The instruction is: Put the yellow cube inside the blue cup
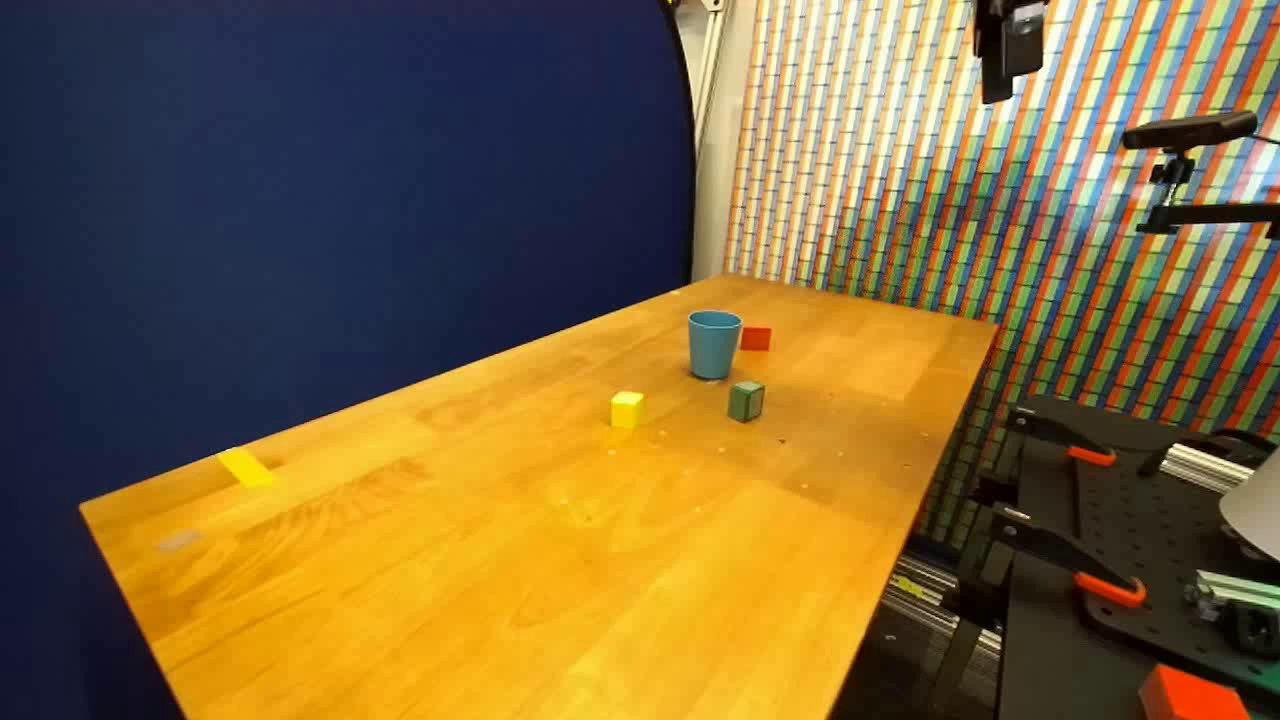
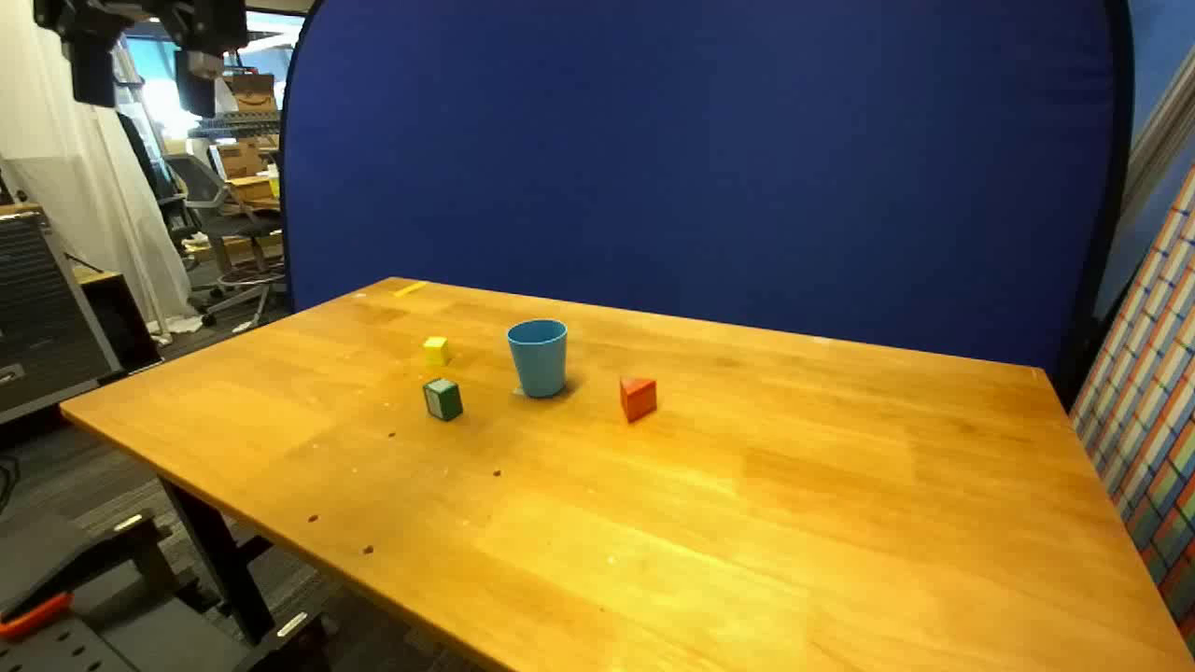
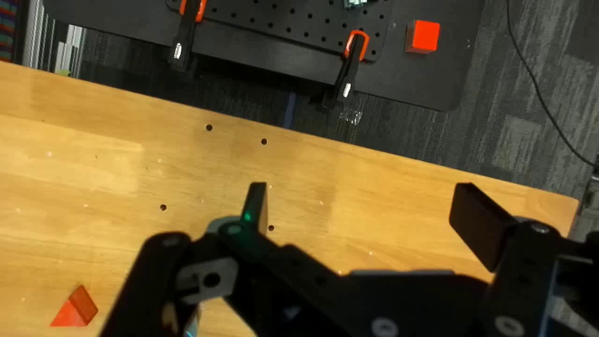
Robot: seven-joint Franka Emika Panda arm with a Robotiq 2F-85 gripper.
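A wooden table [image 1: 500, 570] is backed by a blue screen [image 2: 700, 168], flanked by a striped panel [image 1: 930, 170]; grey carpet [image 3: 505, 126] is seen below

No legible text, labels or numbers.

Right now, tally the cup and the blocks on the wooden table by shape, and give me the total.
Cup: 1, the blue cup
Cubes: 2, the yellow cube and the green cube
Wedge: 1, the red wedge
Total: 4
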